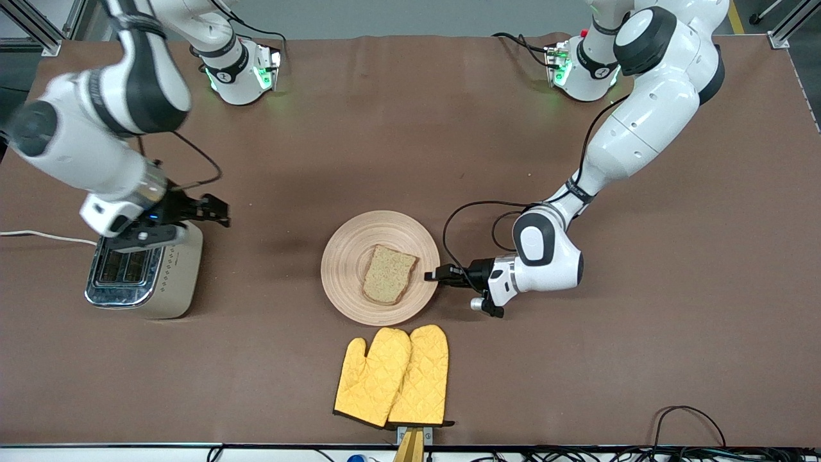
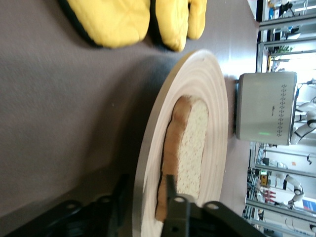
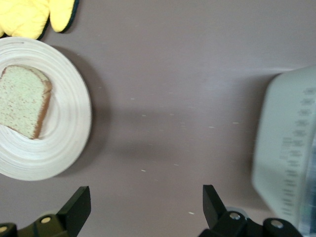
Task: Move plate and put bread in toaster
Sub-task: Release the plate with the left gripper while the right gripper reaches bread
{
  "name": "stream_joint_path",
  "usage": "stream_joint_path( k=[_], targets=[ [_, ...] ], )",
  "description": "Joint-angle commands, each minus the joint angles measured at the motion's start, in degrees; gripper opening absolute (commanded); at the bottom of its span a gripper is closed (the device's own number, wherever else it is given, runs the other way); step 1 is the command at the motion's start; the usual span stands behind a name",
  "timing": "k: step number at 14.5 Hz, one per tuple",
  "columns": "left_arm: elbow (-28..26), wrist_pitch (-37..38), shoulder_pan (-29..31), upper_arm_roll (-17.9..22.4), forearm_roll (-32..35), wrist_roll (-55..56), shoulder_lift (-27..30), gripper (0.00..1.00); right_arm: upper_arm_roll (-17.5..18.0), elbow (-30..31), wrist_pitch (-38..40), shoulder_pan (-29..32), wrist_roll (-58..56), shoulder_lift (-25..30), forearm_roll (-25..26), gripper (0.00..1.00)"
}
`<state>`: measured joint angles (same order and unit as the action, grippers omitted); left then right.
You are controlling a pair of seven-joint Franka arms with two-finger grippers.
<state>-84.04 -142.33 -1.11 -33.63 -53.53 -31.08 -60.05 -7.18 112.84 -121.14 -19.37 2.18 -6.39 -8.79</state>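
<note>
The beige wooden plate lies at the table's middle with the bread flat on it. My left gripper is at the plate's rim toward the left arm's end. In the left wrist view its fingers straddle the rim of the plate, one above and one below, opening, close to the bread. The cream toaster stands toward the right arm's end. My right gripper is open and empty in the air over the table beside the toaster's farther end; in its wrist view the gripper frames bare table.
Two yellow oven mitts lie nearer the front camera than the plate, at the table's front edge. The toaster's white cord runs off toward the right arm's end. The toaster also shows in the left wrist view and the right wrist view.
</note>
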Motion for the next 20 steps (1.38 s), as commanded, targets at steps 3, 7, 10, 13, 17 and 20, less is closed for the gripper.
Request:
stream_joint_path(
  k=[3, 7, 10, 13, 17, 20],
  targets=[
    [0.01, 2.04, 6.63, 1.29, 6.03, 11.28, 8.61, 1.0, -0.56, -3.48, -10.42, -8.65, 5.98, -10.28, -1.23, 1.0],
    [3.53, 12.22, 14.63, 0.67, 27.73, 26.03, 14.41, 1.0, -0.56, -14.54, -11.14, -12.35, 6.52, -22.93, -1.41, 0.97],
    [3.71, 21.18, 18.23, 1.2, 38.46, 33.98, 22.84, 1.0, -0.56, -22.29, -11.31, -13.85, 10.72, -29.89, -1.41, 0.95],
    [3.8, 33.23, 22.02, 1.2, 47.35, 35.12, 30.49, 1.0, -0.56, -28.54, -11.75, -16.05, 11.09, -34.82, -1.14, 0.8],
    [3.53, 41.77, 22.11, 1.38, 57.91, 39.86, 38.67, 1.0, -0.47, -28.9, -16.14, -17.1, 11.09, -38.07, -1.5, 0.55],
    [3.62, 45.99, 22.46, 2.25, 58.45, 39.88, 44.12, 1.0, -0.38, -29.78, -17.02, -18.07, 11.09, -39.4, -1.41, 0.5]
  ],
)
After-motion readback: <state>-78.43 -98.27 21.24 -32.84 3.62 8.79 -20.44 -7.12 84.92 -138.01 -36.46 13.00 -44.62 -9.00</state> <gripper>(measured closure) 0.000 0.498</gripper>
